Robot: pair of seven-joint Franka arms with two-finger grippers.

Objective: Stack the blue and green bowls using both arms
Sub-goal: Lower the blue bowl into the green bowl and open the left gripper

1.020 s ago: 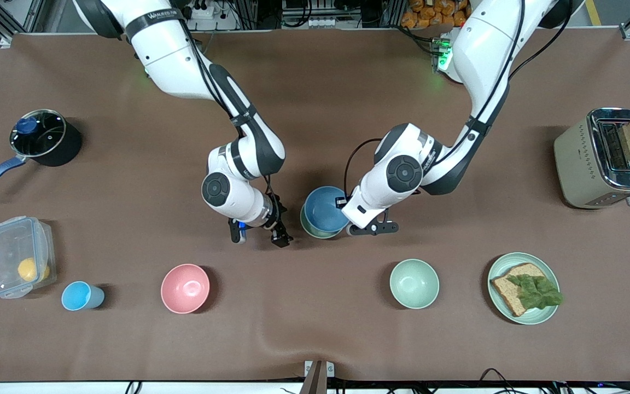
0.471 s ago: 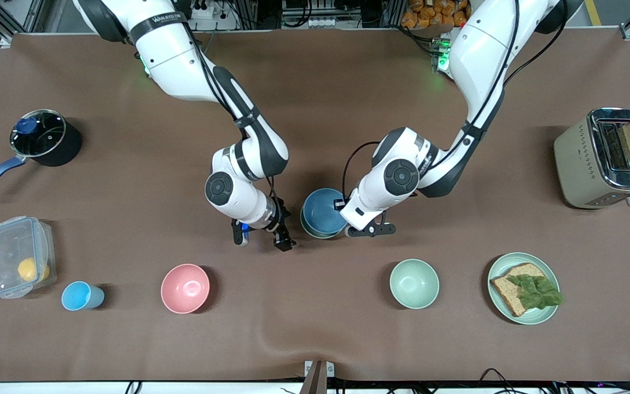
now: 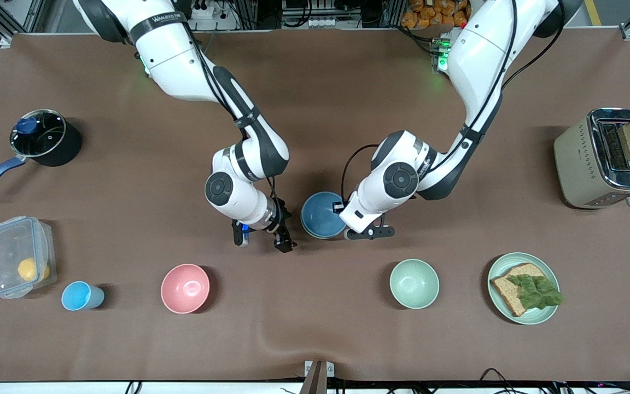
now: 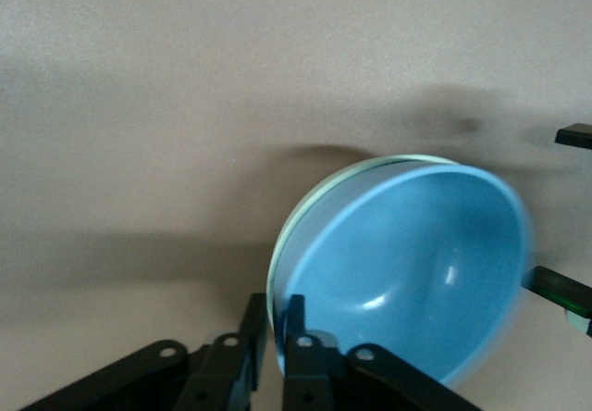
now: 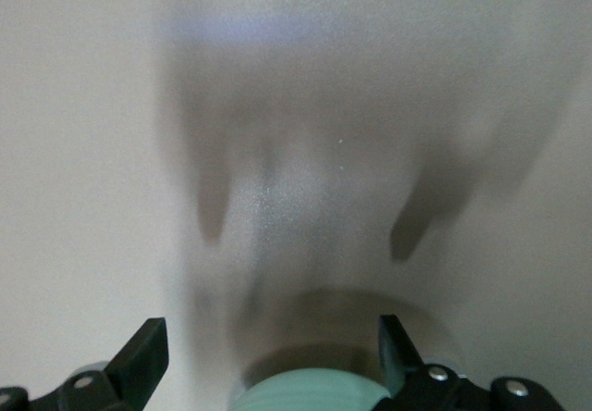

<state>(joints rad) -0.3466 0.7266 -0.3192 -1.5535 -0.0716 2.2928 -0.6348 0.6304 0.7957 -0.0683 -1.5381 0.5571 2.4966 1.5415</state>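
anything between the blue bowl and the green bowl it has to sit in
Nothing visible: the blue bowl already nests in the green bowl, only a green rim showing. The left gripper is clamped on the blue bowl's rim; the right gripper waits open beside the stack.

Right gripper (image 5: 268, 360) over bare matte tan table surface (image 5: 92, 152), black fingertips (image 5: 143, 355) spread wide apart. Between them, ridged pale-green rounded part (image 5: 310, 394), identity unclear. Blurred dark shadows fall across tabletop under gripper.
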